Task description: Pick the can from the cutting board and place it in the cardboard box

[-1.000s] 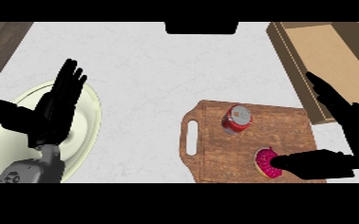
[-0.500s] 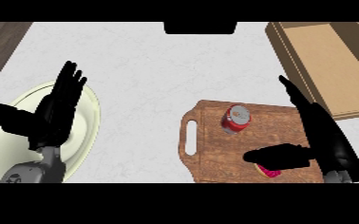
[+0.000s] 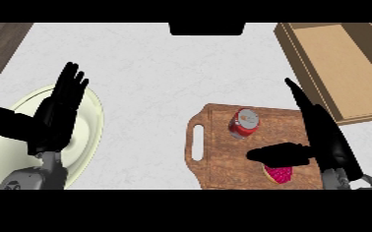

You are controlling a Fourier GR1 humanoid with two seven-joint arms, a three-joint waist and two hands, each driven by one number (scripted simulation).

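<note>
Over the last second we see the right hand (image 3: pixel 320 137) slide leftward across the cutting board (image 3: pixel 218 164), from the board's right edge to a spot just right of the can (image 3: pixel 244 123). Its fingers are straight and pointing up the view, its thumb sticking out leftward below the can, so the hand is open and holds nothing. We judge this as the approach before the grasp: the can has not moved, and the next move calls for closing around it.

The can stands upright near the board's middle, a red cylinder with a silvery end. The board is brown wood with visible grain, rounded corners and a slot handle at its left. A pinkish-red round thing (image 3: pixel 279 173) sits on the board, partly hidden under the thumb. The cardboard box (image 3: pixel 341 69) is tan, flat-walled and open, well apart at upper right. The left hand (image 3: pixel 54 113) rests open, fingers up, over a pale green plate (image 3: pixel 87 132) on the light speckled counter (image 3: pixel 160 69).
</note>
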